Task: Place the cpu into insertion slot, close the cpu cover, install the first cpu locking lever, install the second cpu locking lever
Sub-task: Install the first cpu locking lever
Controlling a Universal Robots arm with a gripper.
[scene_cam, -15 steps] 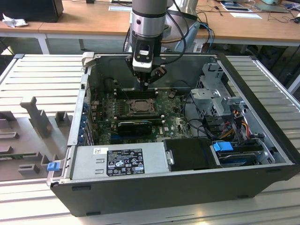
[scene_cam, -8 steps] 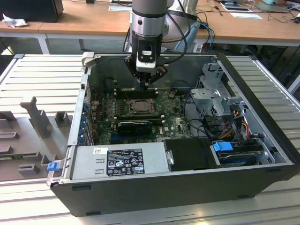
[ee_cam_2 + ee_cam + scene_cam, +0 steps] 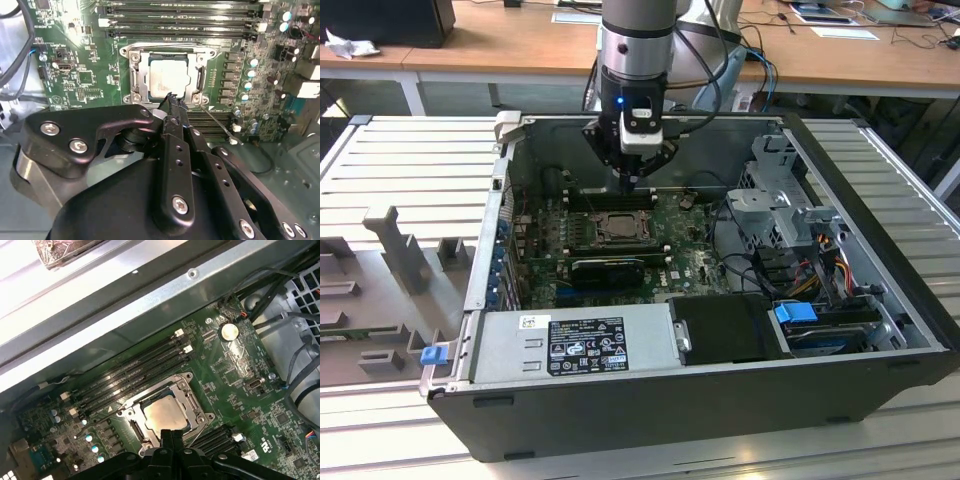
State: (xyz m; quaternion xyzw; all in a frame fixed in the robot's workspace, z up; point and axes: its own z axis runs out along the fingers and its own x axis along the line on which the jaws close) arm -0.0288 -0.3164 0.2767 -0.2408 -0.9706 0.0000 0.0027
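Gripper [image 3: 172, 98] closed, one cpu [image 3: 168, 75], one cpu cover [image 3: 141, 70]

One cpu [image 3: 169, 76], one insertion slot [image 3: 172, 53], one cpu cover [image 3: 139, 80], one computer case [image 3: 720, 400].

We log the cpu [image 3: 169, 75] as pale silver-grey, the cpu cover [image 3: 136, 60] as grey metal, and the motherboard [image 3: 85, 80] as green. The gripper [image 3: 171, 97] is black with silver screws. In the exterior view we see a black case [image 3: 700, 410], a blue tab [image 3: 433, 354] at lower left, and a ribbed pale grey table [image 3: 410, 160].
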